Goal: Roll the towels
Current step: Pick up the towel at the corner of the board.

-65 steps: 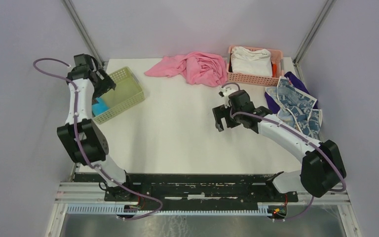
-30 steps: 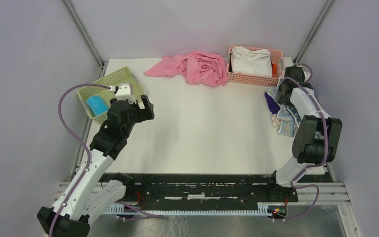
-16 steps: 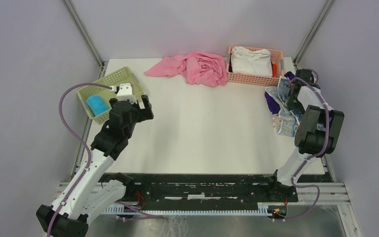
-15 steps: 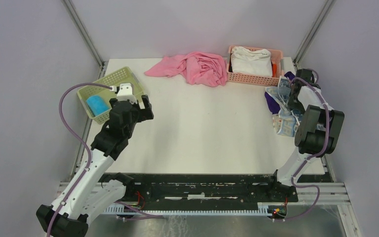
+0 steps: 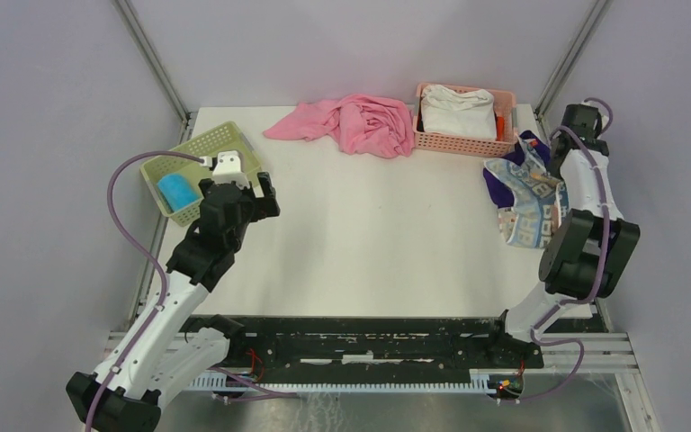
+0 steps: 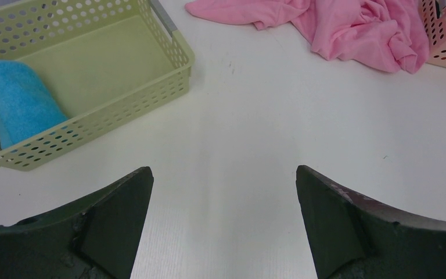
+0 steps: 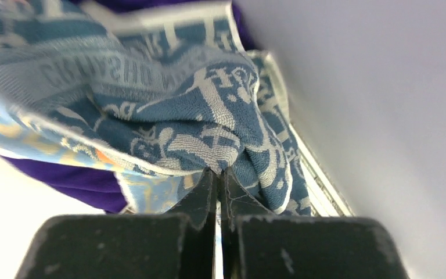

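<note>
Now my right claw [image 7: 219, 174] is pinched tight on a fold of the blue-printed towel [image 7: 209, 110] heaped at the 3 o'clock edge of the desk [image 5: 369, 234], well apart from my wide-open, empty left claw [image 6: 223, 174] at 9 o'clock.

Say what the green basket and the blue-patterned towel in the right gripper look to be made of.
Green basket: probably moulded plastic, matte, with rigid walls pierced by even rows of holes. Blue-patterned towel: woven terry cloth, perhaps cotton; looped fuzzy pile shows where the shut right gripper pinches a soft fold.
</note>
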Controlling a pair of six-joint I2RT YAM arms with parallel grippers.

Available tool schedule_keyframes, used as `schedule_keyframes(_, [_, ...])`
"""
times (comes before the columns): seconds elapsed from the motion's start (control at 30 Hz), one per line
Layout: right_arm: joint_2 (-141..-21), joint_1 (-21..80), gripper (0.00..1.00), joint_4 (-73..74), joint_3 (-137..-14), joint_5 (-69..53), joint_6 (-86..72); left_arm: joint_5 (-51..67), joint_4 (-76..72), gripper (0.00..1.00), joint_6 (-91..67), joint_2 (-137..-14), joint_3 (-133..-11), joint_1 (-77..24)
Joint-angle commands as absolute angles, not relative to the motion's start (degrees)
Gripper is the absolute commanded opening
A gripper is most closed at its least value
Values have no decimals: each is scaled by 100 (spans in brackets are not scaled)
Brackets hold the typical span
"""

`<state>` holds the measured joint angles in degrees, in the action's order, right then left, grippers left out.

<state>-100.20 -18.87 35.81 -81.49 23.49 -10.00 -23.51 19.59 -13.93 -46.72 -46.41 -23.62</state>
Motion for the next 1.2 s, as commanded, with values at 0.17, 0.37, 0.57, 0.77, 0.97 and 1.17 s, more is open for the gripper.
schedule_keyframes(0.17, [-8778,-1683,1,3548,-9786,2017,-973,-2409,1670,99,-1160,-4724,-4604,-2384])
schedule_keyframes(0.37, [-8790,-714,1,3724,-10756,1647,-391,-2408,1648,99,-1169,-4770,-4584,-2367])
schedule_keyframes(0.57, [-8915,-8,0,3530,-11050,1725,-137,-2383,1609,99,-1178,-4774,-4548,-2330])
schedule_keyframes(0.77, [-9105,2,1,3345,-11021,2354,-2,-2365,1559,99,-1187,-4751,-4501,-2286])
schedule_keyframes(0.97, [-9259,-8,0,3210,-11043,3297,214,-2281,1547,99,-1204,-4777,-4497,-2247])
schedule_keyframes(1.17, [-9444,-36,15,3359,-10670,3688,232,-2210,1531,99,-1213,-4781,-4491,-2220])
